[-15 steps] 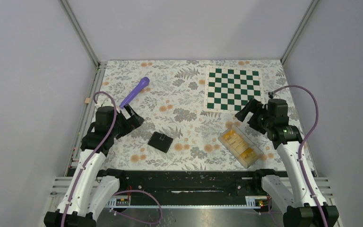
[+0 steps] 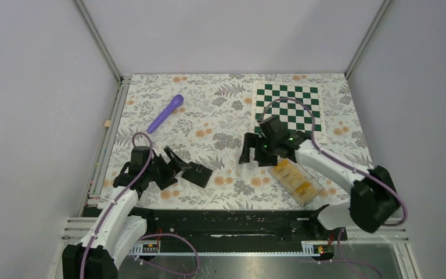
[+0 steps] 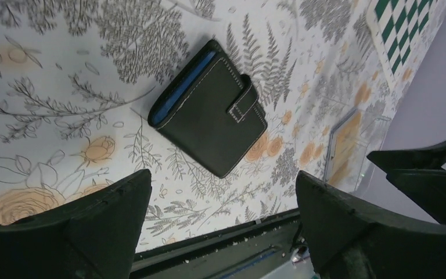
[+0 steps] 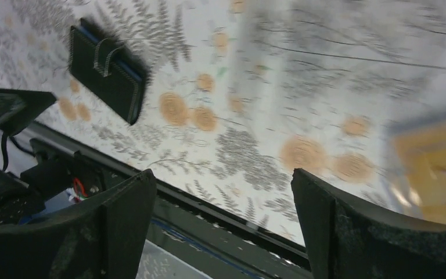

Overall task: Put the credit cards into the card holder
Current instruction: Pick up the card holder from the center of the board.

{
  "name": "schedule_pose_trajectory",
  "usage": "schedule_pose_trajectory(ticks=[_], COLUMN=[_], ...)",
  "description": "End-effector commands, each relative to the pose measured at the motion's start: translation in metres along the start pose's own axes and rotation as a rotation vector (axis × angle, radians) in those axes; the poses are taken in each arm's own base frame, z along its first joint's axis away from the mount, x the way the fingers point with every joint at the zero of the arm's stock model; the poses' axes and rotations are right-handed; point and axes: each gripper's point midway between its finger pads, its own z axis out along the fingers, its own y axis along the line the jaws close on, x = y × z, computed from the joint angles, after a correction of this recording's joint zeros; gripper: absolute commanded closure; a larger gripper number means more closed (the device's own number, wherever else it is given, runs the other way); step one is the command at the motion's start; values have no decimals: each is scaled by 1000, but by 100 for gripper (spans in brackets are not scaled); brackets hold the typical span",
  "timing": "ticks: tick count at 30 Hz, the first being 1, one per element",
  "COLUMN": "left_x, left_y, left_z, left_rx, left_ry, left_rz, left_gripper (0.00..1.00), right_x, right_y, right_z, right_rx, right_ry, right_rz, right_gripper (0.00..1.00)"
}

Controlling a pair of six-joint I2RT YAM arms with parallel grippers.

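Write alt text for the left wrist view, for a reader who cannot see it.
A closed black card holder lies flat on a floral tablecloth, just beyond the open left gripper, whose dark fingers frame the bottom. Farther right are a clear box with yellow credit cards inside and a corner of a green chessboard.

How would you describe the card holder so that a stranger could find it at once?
On the floral tablecloth, look near the front edge, left of centre, beside the left gripper. The card holder is the small black closed wallet with white stitching and a snap tab; the clear box to its right holds yellow cards.
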Motion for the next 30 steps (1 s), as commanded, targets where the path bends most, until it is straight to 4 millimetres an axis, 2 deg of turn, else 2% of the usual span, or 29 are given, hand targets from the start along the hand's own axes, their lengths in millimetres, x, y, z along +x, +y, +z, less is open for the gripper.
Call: schedule_pose_trajectory(ticks=[1, 5, 9, 13, 17, 22, 26, 30], left_x=[5, 13, 18, 22, 20, 13, 11, 14], left_y=[-15, 6, 17, 30, 34, 25, 9, -7], left_z=[8, 15, 23, 35, 45, 55, 63, 69], left_rx=[90, -7, -52, -105, -122, -105, -81, -79], left_ry=[48, 75, 100, 129, 146, 169, 204, 245], left_rz=[-68, -142, -185, -209, -213, -164, -103, -29], left_gripper=[8, 11, 14, 17, 22, 30, 36, 38], right_x=[0, 2, 9, 21, 38, 60, 74, 90], right_y=[73, 116, 145, 157, 164, 163, 167, 158], right_z=[26, 61, 91, 119, 137, 140, 122, 108], right_rx=[-145, -207, -242, -244, -256, -272, -337, -372], right_ry=[67, 157, 239, 302, 365, 428, 449, 461], right_rz=[-35, -37, -34, -19, 4, 22, 47, 99], right_gripper=[8, 12, 16, 21, 32, 44, 50, 50])
